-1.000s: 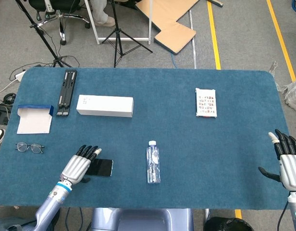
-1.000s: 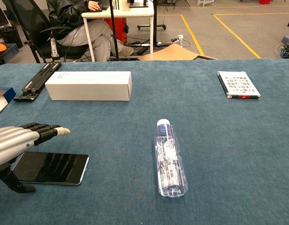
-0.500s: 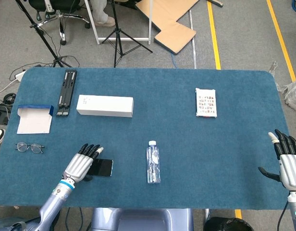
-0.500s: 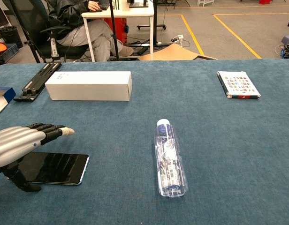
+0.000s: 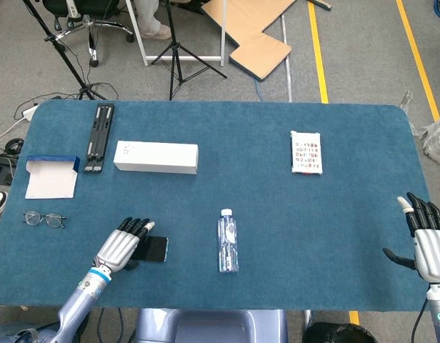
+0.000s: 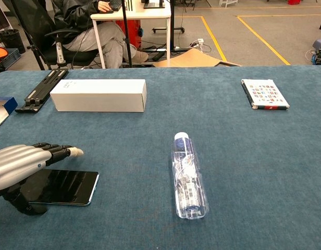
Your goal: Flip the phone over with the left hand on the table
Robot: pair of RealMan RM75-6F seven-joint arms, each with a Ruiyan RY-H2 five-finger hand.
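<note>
The phone [image 6: 59, 187] lies flat, screen up, on the blue counter [image 5: 277, 214] at about 9 o'clock from the water bottle [image 6: 189, 177]. The left hand [image 6: 17, 165] hovers over its near end, fingers [image 6: 59, 151] extended side by side, gripping nothing. The right hand [image 5: 428, 243] hovers with fingers spread.

Layout around the water bottle [image 5: 228, 240]

From your side, the bottle lies on the table [image 5: 277, 214]; the phone [image 5: 150, 249] lies to its left, partly under your left hand [image 5: 122, 245]. Behind and left of the bottle sits the long box [image 5: 156, 156], with the folded stand [image 5: 98, 137] further left. The card pack [image 5: 306, 152] lies behind and right.
</note>
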